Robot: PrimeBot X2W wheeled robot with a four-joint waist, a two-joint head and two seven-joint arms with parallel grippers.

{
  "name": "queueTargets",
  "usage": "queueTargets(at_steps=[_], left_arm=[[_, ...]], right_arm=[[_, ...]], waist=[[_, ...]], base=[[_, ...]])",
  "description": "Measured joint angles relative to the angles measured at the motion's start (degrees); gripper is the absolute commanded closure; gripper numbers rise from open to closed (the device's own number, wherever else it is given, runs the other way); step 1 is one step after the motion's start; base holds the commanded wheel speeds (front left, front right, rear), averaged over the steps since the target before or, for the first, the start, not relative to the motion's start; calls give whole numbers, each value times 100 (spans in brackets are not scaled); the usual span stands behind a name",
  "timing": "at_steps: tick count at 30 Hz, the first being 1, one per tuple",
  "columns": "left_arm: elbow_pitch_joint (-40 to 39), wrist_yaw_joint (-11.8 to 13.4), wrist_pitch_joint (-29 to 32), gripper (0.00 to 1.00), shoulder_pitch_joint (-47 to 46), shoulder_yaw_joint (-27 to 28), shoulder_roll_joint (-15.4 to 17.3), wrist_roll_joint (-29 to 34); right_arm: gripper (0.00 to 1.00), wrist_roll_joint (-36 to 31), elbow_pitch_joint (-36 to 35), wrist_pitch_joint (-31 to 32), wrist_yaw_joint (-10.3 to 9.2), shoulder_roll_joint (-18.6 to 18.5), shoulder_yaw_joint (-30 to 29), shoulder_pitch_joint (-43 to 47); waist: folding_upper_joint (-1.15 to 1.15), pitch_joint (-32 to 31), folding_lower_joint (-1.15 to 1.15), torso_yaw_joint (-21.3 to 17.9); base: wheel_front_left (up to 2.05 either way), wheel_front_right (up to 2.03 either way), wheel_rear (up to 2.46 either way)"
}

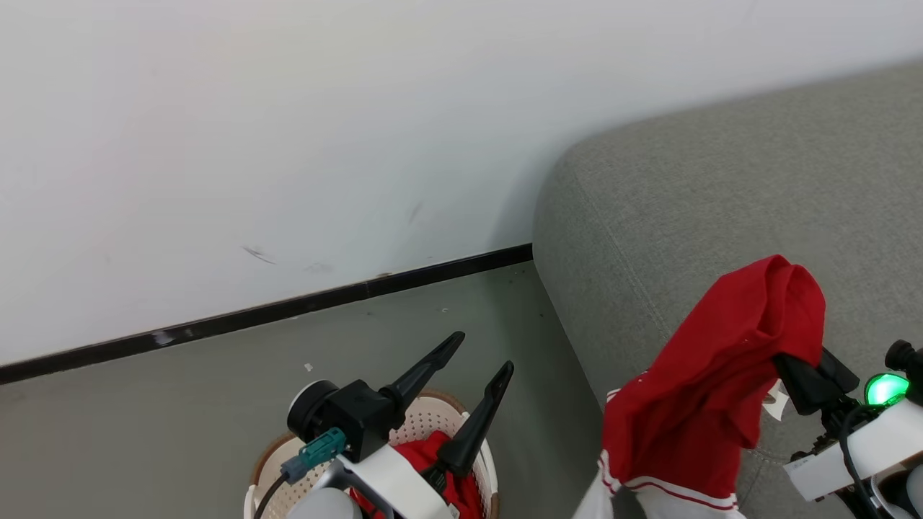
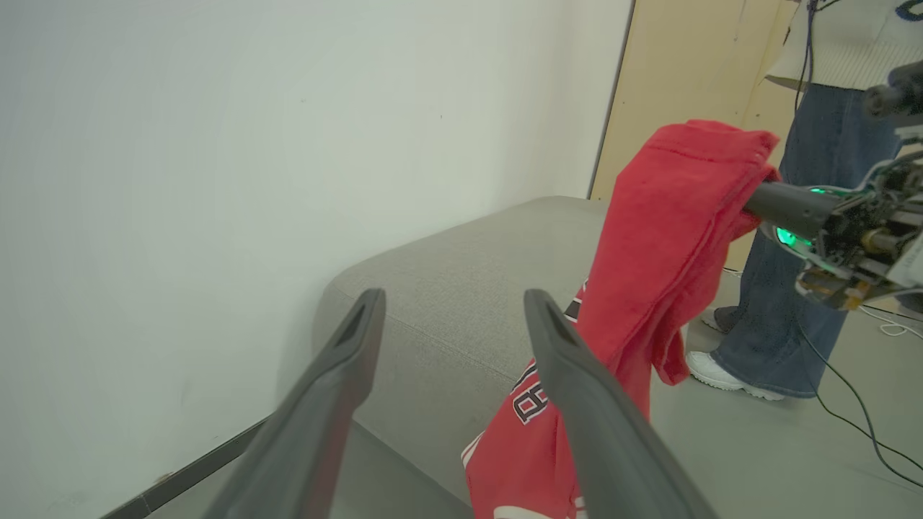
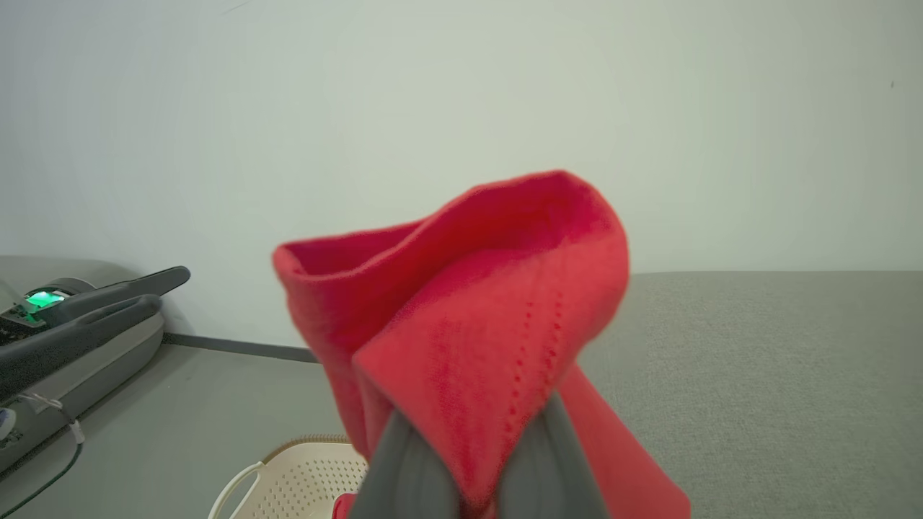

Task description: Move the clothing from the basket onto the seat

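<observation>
Right gripper (image 1: 793,369) clamped on red garment (image 1: 714,375) hanging at seat (image 1: 721,187) edge, left gripper (image 1: 484,352) spread wide above basket (image 1: 433,417) with more red clothing (image 1: 431,453) inside; left wrist view adds garment's dark print (image 2: 530,400), person's legs (image 2: 786,303) beyond seat.

The left gripper (image 1: 483,351) has two long, matte black fingers (image 1: 425,367) tapering to narrow tips, each with a shallow slot near its end. Behind them sits a blocky black housing (image 1: 364,414) with a round, pale-faced cylinder (image 1: 310,405) on its left. A teal connector (image 1: 317,448) with a dark cable (image 1: 270,497) plugs in beside a white forearm shell (image 1: 396,479). The right gripper (image 1: 797,375) is black too. Its wrist carries a glowing green light (image 1: 885,389), a white casing (image 1: 894,436), thin black wires (image 1: 849,454) and bare metal parts (image 2: 851,245).
</observation>
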Motion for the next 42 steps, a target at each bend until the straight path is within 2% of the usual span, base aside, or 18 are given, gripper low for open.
queueTargets(at_steps=[10, 17, 23, 27, 33, 42], left_arm=[[-99, 0, -74, 0, 45, -107, -10, 16], [-214, 10, -75, 0, 169, -144, -14, 59], [-360, 69, -75, 0, 168, -126, 22, 202], [-488, 140, -64, 0, 154, -118, 66, 248], [-742, 186, 27, 0, -58, -134, 115, 479], [-1139, 220, 155, 0, -353, -174, 137, 620]], right_arm=[[100, -42, 47, 0, 0, 107, -313, 136], [100, 16, 398, 32, 0, 115, -319, -118], [100, 160, 557, 266, 0, 155, -414, -1373], [100, 30, 782, 598, 1, -12, -466, -2265], [100, 101, 1045, 898, 1, -53, -821, -3707], [100, 63, 2014, 1174, 1, -200, -1485, -5092]], waist=[[0, 32, 0, -370], [0, 176, 0, -520], [0, 405, 0, -526], [0, 582, 0, -506], [0, 882, 0, -468], [0, 1389, 0, -387]], base=[[0, 0, 0], [0, 0, 0], [0, 0, 0], [0, 0, 0], [0, 0, 0], [0, 0, 0]])
